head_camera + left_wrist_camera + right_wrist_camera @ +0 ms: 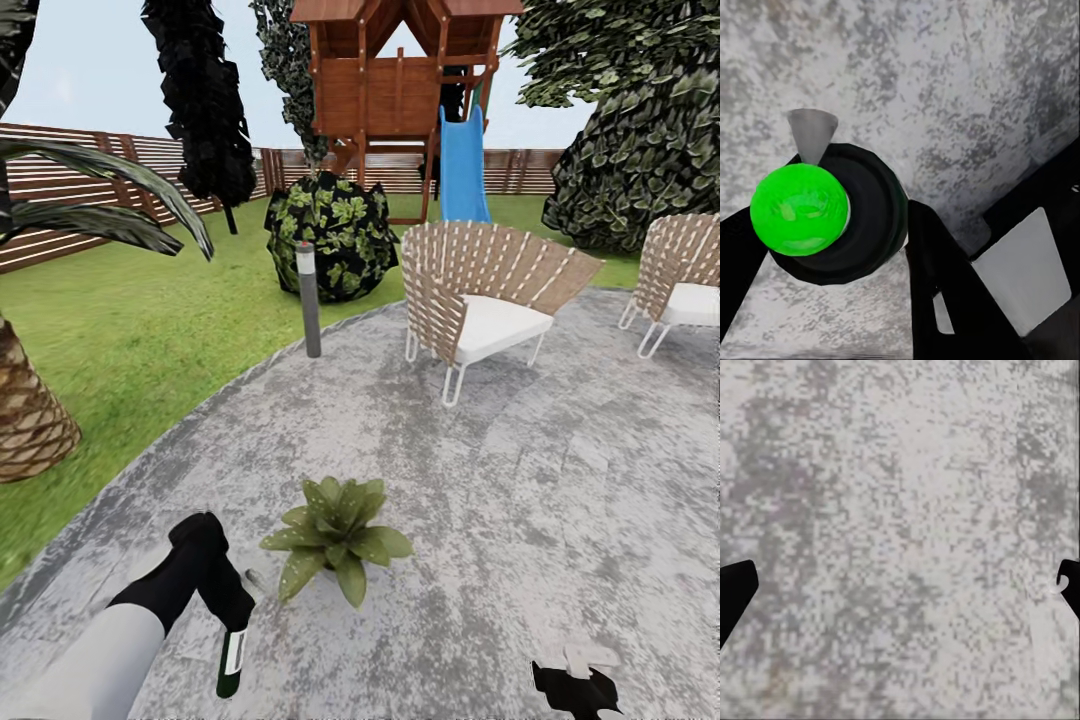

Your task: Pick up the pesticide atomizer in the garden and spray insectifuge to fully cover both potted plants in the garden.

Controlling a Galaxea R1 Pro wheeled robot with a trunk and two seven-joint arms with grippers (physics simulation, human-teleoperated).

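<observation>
Grey mottled paving [520, 480] spreads out under me in a rounded patio, edged by green lawn [150, 330] on my left side. Beyond the lawn runs a brown slatted fence [90, 190], and in front of it stands a wooden play tower [400, 80] with a blue slide [464, 165]. Two woven chairs with white cushions sit on the paving — one [485, 300] ahead of me, one [685, 280] at the right edge of the head view. A short grey lamp post [309, 298] stands where paving meets grass, with a dark leafy bush [332, 235] behind it. A scaly palm trunk [30, 415] rises from the lawn at far left.

One potted plant [340, 535], a low rosette of pointed green leaves, stands on the paving just ahead of me.

My left gripper [232, 625] is clamped around the pesticide atomizer [231, 662], which hangs down from it near the plant, to the plant's left. In the left wrist view I see the bottle [862, 217] end-on between my two black fingers [945, 285], its bright green top [799, 210] facing the camera and a small grey cone-shaped nozzle beside it.

My right gripper [580, 685] hovers low over bare paving, well apart from the plant. Its black fingertips [735, 585] sit wide apart at the picture's two sides, nothing between them.
</observation>
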